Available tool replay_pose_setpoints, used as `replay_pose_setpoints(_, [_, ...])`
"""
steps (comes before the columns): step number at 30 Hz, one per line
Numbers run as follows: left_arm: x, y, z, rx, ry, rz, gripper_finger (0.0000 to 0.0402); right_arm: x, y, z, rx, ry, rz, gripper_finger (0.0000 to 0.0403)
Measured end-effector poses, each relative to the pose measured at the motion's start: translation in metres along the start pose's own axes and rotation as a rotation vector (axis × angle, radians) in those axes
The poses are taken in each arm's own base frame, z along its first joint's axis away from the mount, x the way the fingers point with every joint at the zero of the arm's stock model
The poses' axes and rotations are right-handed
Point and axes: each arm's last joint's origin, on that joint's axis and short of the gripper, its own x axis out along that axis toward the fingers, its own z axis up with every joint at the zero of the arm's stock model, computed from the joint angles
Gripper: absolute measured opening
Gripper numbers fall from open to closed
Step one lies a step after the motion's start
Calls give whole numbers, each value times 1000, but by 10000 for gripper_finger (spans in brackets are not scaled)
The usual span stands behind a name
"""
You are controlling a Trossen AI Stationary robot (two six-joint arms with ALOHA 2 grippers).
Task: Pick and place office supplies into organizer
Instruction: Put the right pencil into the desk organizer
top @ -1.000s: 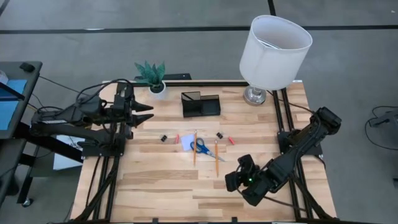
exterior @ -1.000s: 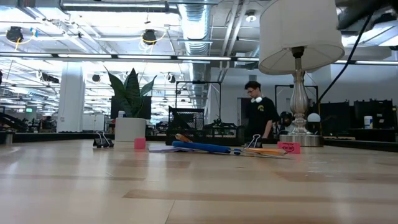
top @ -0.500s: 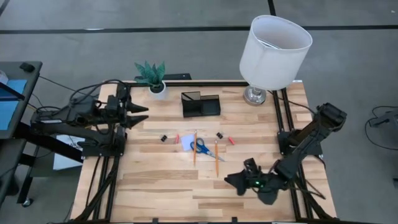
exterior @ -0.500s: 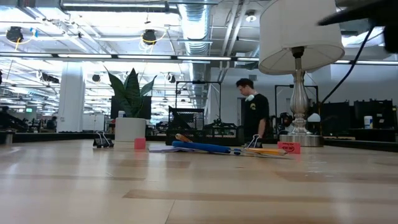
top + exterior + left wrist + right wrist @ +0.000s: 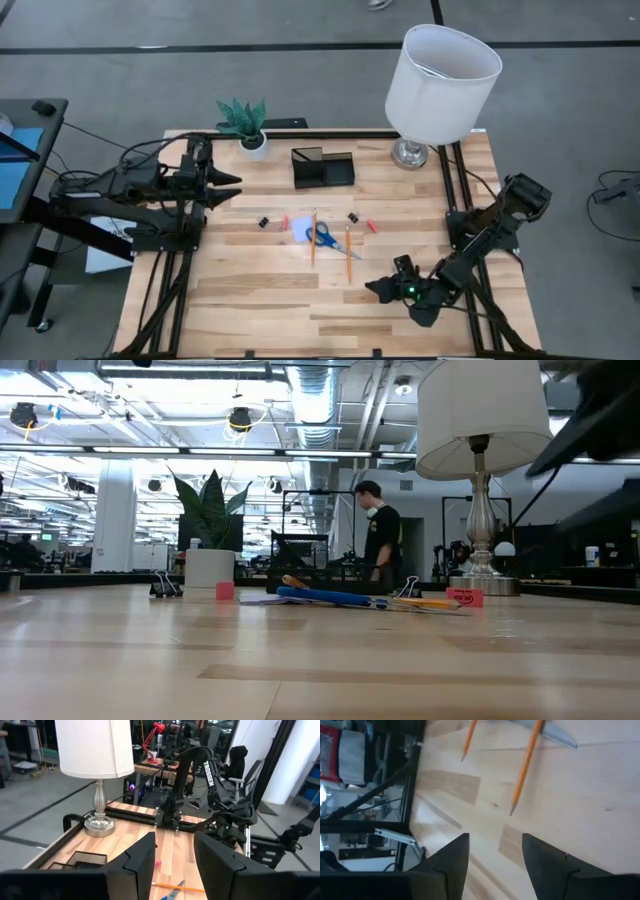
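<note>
Organizer (image 5: pixel 322 167) sits at the table's (image 5: pixel 250 290) far edge between plant pot (image 5: pixel 253 143) and lamp (image 5: pixel 440 75); I see nothing in it. Scissors (image 5: pixel 323 237) lie mid-table on the note pad (image 5: pixel 301 228), a pencil (image 5: pixel 313 238) on either side, binder clips (image 5: pixel 264 221) just outside them. Left gripper (image 5: pixel 235 184) hovers at the left edge, fingers parted, holding nothing. Right gripper (image 5: pixel 375 290) is low near the front right, just short of the right-hand pencil's (image 5: pixel 524 765) tip, fingers apart, empty.

Pale wood-plank table (image 5: pixel 250 290), wooden pencils (image 5: pixel 526 766), shiny metal lamp base (image 5: pixel 99 826)
</note>
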Motion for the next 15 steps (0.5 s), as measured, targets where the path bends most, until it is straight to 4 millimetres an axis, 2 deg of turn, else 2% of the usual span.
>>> replay_pose_setpoints(7, [0, 0, 2, -32, -19, -8, 126, 16, -13, 6, 65, 58, -47, 193])
replay_pose_setpoints(15, [0, 0, 2, -29, -22, -9, 126, 25, -25, 20, 104, 96, -71, 190])
